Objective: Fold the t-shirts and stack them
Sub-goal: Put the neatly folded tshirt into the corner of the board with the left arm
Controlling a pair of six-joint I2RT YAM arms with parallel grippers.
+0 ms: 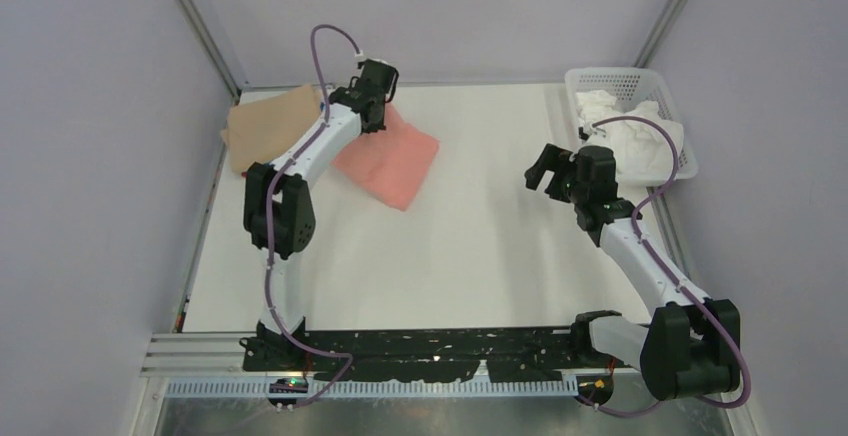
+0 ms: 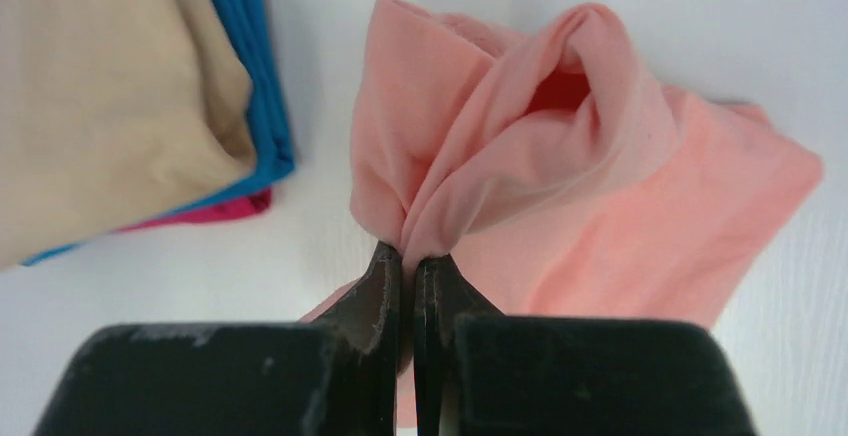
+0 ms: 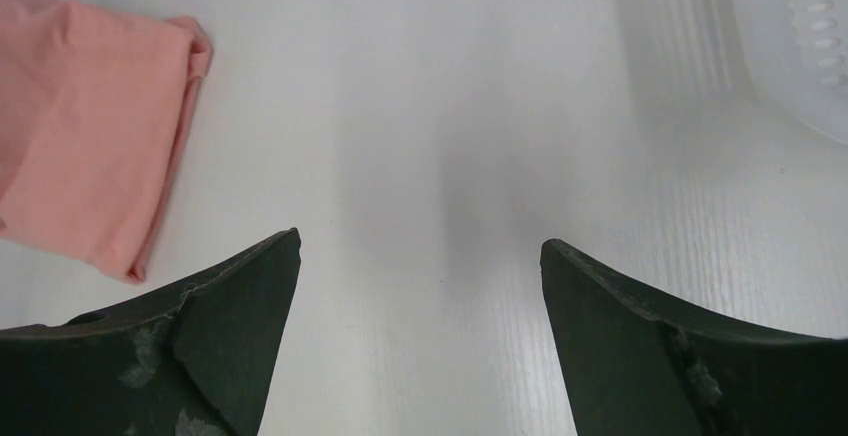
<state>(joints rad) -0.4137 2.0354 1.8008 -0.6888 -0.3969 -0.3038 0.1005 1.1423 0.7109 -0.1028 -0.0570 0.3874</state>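
- Step in hand: the folded salmon-pink t-shirt (image 2: 620,206) is about to move onto the stack. The left claw (image 2: 408,256) is pinched tight on a bunched fold at its edge, with the rest lying on the counter (image 1: 480,226).
- Stack: sits at the far-left corner. The tan t-shirt (image 2: 100,96) is on top, with the blue t-shirt (image 2: 255,66) and magenta t-shirt (image 2: 215,211) under it. A strip of bare counter separates it from the pink one.
- Right claw (image 3: 420,256): jaws wide, nothing in them. It hovers over bare counter between the pink shirt and the basket (image 1: 585,81).
- Next move, as a judgement: lift the pink shirt, carry it left and lay it on the tan one. A one-point pinch may let the fold sag or open.
- Hard to make out:
  - From above, the left arm hides the grip point.
  - How many layers are caught is unclear.
  - Blue and magenta show as edges only.
  - The white cloth (image 1: 630,131) in the basket can't be identified.
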